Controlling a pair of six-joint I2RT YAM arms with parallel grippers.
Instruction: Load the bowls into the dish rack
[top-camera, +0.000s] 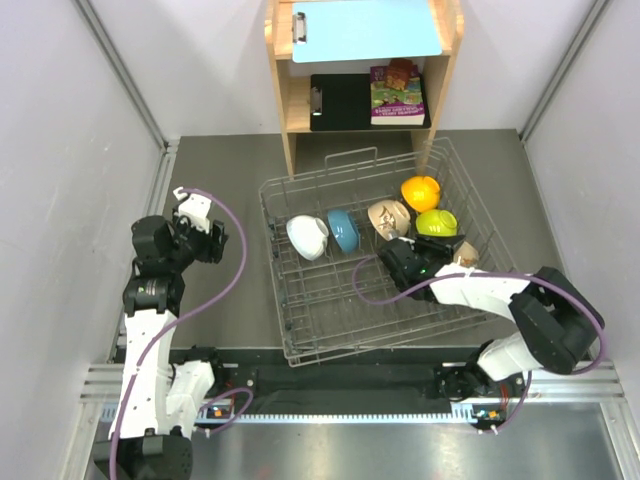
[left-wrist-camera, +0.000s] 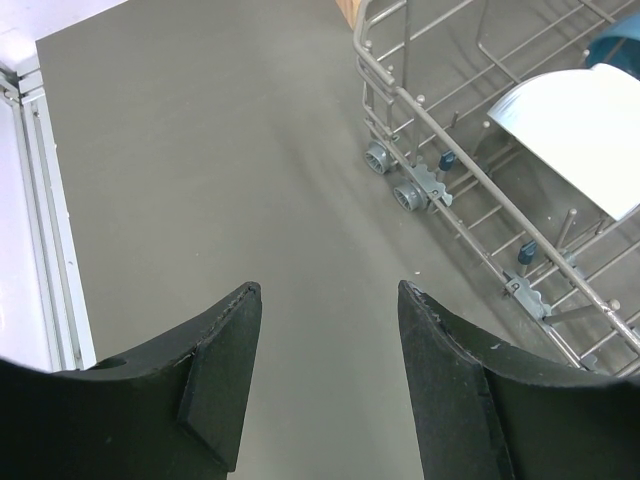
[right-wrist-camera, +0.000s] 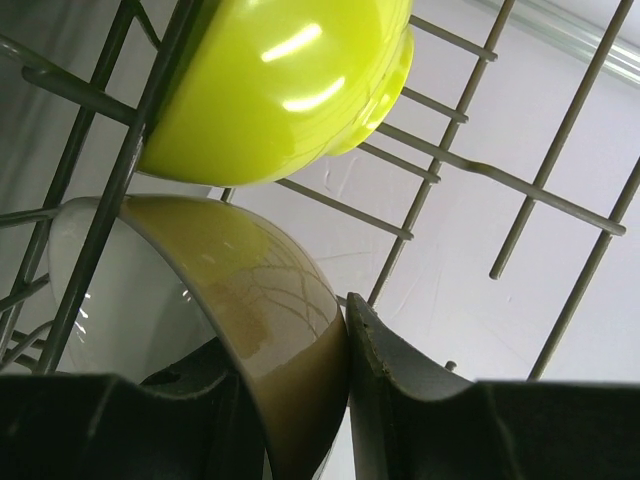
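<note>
The silver wire dish rack (top-camera: 290, 330) fills the middle of the table. Standing in it on edge are a white bowl (top-camera: 308, 237), a blue bowl (top-camera: 343, 230), a speckled beige bowl (top-camera: 388, 217), an orange bowl (top-camera: 420, 191) and a lime green bowl (top-camera: 436, 222). My right gripper (top-camera: 452, 254) reaches into the rack's right side, shut on the rim of a second beige bowl (right-wrist-camera: 260, 290), one finger inside and one outside, just under the lime green bowl (right-wrist-camera: 290, 80). My left gripper (left-wrist-camera: 330, 300) is open and empty over bare table, left of the rack (left-wrist-camera: 420, 110).
A wooden shelf unit (top-camera: 285, 110) stands behind the rack with a blue clipboard (top-camera: 365, 28), a black clipboard (top-camera: 338, 100) and a booklet (top-camera: 397, 92). Pale walls close in both sides. A metal rail (top-camera: 330, 385) runs along the near edge.
</note>
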